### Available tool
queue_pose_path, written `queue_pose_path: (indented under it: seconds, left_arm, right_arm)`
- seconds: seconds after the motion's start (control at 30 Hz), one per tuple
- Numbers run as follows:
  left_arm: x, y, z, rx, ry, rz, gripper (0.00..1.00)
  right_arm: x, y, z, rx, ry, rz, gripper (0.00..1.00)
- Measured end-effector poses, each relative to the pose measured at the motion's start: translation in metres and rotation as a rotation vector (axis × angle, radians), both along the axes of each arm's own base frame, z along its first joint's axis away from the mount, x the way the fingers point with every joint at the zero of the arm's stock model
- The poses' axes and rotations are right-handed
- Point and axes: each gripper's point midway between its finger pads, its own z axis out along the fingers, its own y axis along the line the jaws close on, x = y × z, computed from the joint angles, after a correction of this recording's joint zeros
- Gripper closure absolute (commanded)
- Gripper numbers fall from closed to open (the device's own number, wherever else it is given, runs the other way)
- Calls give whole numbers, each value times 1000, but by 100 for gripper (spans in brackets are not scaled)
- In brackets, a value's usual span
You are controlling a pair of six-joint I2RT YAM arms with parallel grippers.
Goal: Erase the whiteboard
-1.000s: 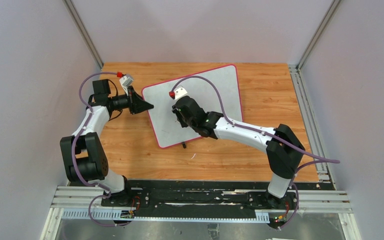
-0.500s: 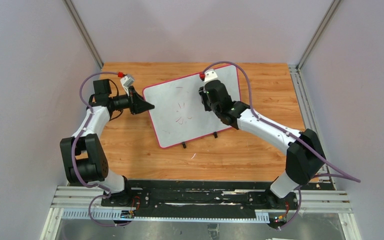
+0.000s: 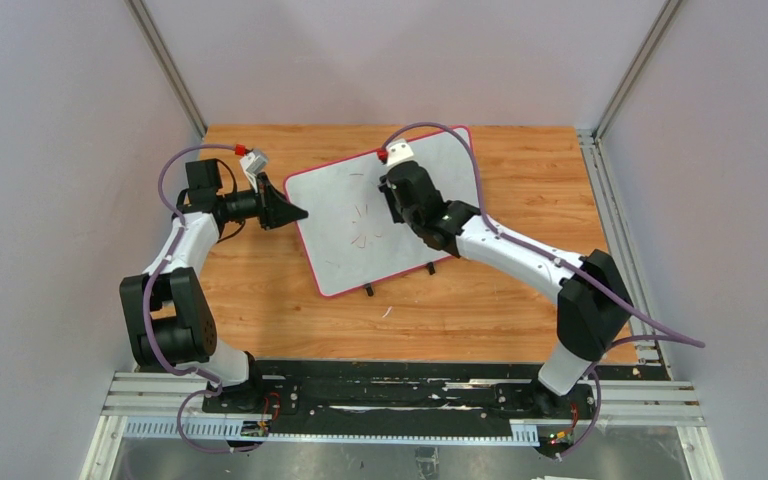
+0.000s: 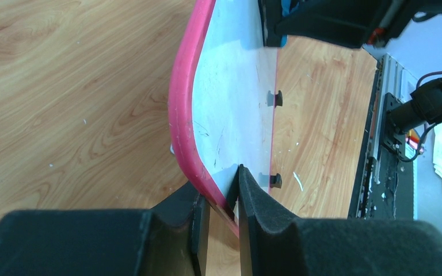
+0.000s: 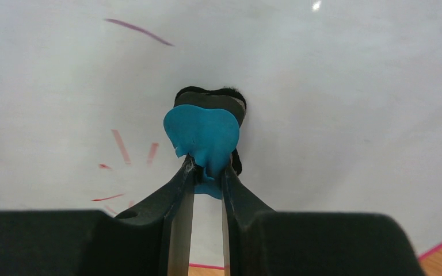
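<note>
The whiteboard (image 3: 355, 245), grey-white with a pink-red rim and two black feet on its near edge, lies tilted on the wooden table. Faint red marks (image 3: 363, 226) remain near its middle. My left gripper (image 3: 298, 212) is shut on the board's left rim; the left wrist view shows the rim (image 4: 179, 109) pinched between my pads. My right gripper (image 3: 392, 203) is over the board's right half, shut on a blue eraser (image 5: 202, 133) with a black underside pressed on the surface. Red strokes (image 5: 121, 147) lie left of the eraser in the right wrist view.
The wooden table (image 3: 520, 180) extends right and behind the board. Grey walls enclose the table on three sides. A metal rail (image 3: 400, 395) with the arm bases runs along the near edge. A small white scrap (image 3: 387, 312) lies near the front.
My right gripper swept with the eraser from the board's middle to its upper right, then came back a little leftward. Red marks in the middle are now uncovered. My left gripper has not moved.
</note>
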Motion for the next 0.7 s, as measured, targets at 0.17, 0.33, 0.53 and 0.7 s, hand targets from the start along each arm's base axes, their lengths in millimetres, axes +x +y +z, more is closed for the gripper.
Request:
queue_pose_path:
  seconds: [0.17, 0.33, 0.53, 0.7]
  left_arm:
    - [0, 0, 0, 0, 0, 0, 100]
    - [0, 0, 1, 1, 0, 1, 100]
    - [-1, 0, 1, 5, -5, 3, 100]
    - [-1, 0, 2, 6, -10, -1, 100]
  right_arm:
    - [-24, 57, -1, 8, 1, 115, 99]
    - [-42, 89, -11, 1, 14, 183, 99]
    - [-41, 86, -13, 2, 17, 181, 99]
    - [-32, 47, -19, 3, 36, 133, 99]
